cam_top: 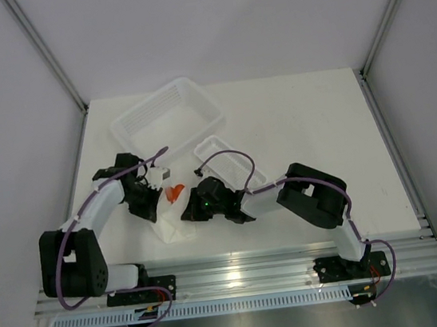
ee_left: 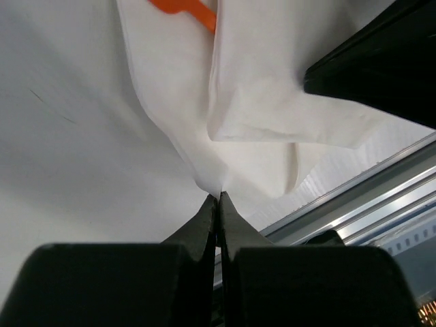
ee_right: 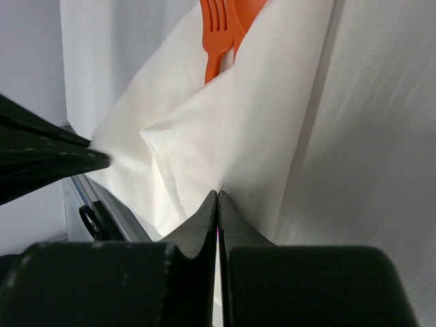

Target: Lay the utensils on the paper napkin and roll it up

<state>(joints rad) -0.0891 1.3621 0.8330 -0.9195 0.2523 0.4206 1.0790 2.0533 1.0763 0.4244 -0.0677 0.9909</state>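
The white paper napkin [cam_top: 172, 228] lies folded over the orange utensils [cam_top: 176, 193] near the table's front, between both arms. My left gripper [cam_top: 156, 205] is shut on a fold of the napkin [ee_left: 259, 116], its tips [ee_left: 219, 195] pinching the paper; an orange handle [ee_left: 184, 7] pokes out at the top. My right gripper [cam_top: 190, 208] is also shut, its tips pressing on the napkin's folded flap. An orange fork [ee_right: 219, 27] sticks out of the fold beyond them.
A large translucent white basket [cam_top: 165, 115] stands at the back left. A small ribbed white tray [cam_top: 221, 153] sits just behind the right gripper. The metal rail [cam_top: 241, 273] runs along the table's front edge, close to the napkin.
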